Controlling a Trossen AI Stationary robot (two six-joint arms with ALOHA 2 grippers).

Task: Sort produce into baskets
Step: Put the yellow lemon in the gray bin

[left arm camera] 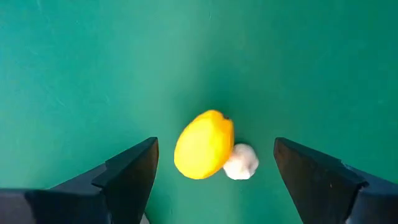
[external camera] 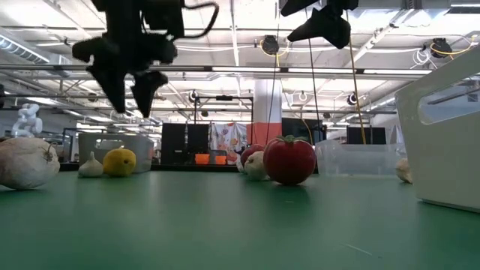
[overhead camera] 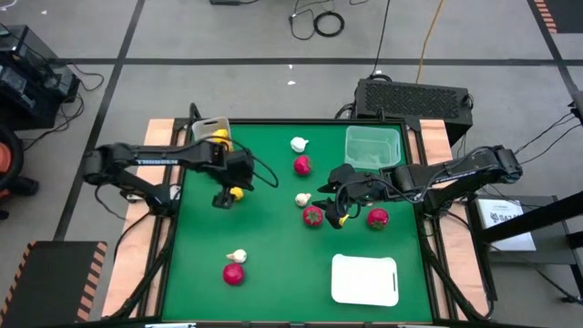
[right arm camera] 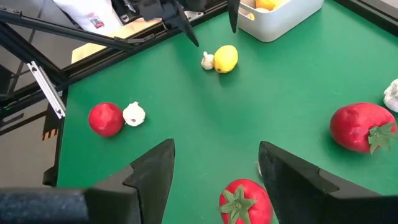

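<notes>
My left gripper point(overhead camera: 223, 196) is open and hovers above a yellow lemon point(left arm camera: 204, 144) that lies on the green table with a small white garlic bulb point(left arm camera: 240, 162) against it; the fingers stand on either side, clear of both. My right gripper point(overhead camera: 332, 205) is open above a red tomato point(right arm camera: 244, 199) near the table's middle. Another tomato point(overhead camera: 377, 218) lies to its right. The whitish bin point(overhead camera: 211, 132) at the far left holds yellow lemons. The greenish clear bin point(overhead camera: 372, 148) stands at the far right, the white bin point(overhead camera: 364, 278) at the near right.
More pieces lie loose on the table: a garlic bulb point(overhead camera: 299, 144) and a red fruit point(overhead camera: 301, 165) at the far middle, a garlic bulb point(overhead camera: 302, 199) beside the right gripper, and a garlic bulb point(overhead camera: 237, 257) with a red fruit point(overhead camera: 234, 273) at the near left.
</notes>
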